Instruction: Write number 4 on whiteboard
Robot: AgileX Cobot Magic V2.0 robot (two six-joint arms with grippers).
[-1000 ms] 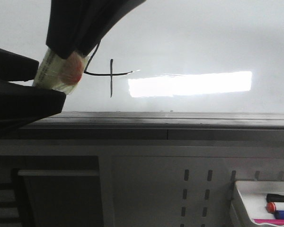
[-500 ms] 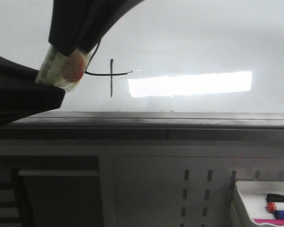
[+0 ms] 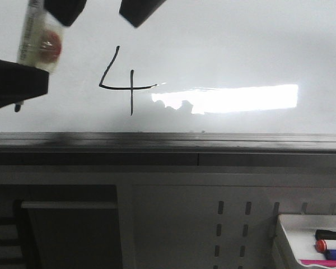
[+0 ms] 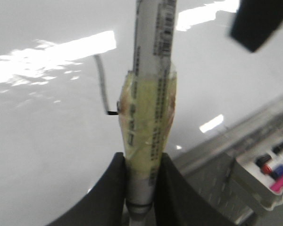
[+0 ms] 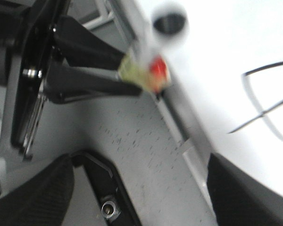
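The number 4 (image 3: 120, 81) stands complete on the whiteboard (image 3: 224, 45) in the front view: slanted stroke, horizontal bar and short vertical stroke are all there, and I see no gap left to fill. My left gripper (image 3: 36, 56) sits off to one side of the digit and about level with its bar, with the taped marker (image 3: 38, 39) in it, clear of the strokes. The two dark shapes at the top edge I take to be my right gripper (image 3: 103, 8), fingers parted, hanging above the digit. Near the lower corner, well away from both grippers, a small white tray (image 3: 311, 246) holds spare markers.

In the left wrist view my left fingers (image 4: 108, 188) are clamped on the marker's (image 4: 148, 117) barrel, tape wrapped just beyond them. Only the slanted stroke (image 4: 103, 84) shows, beside the marker. Whether the tip touches the board I cannot tell, since it runs out of view.

In the right wrist view my right fingers (image 5: 33, 193) stand wide apart with nothing between them. The digit (image 5: 264, 113) lies ahead and to one side, and my left gripper (image 5: 127, 75) with the marker is ahead on the other side.

I judge the writing done; what may remain is putting the marker away.
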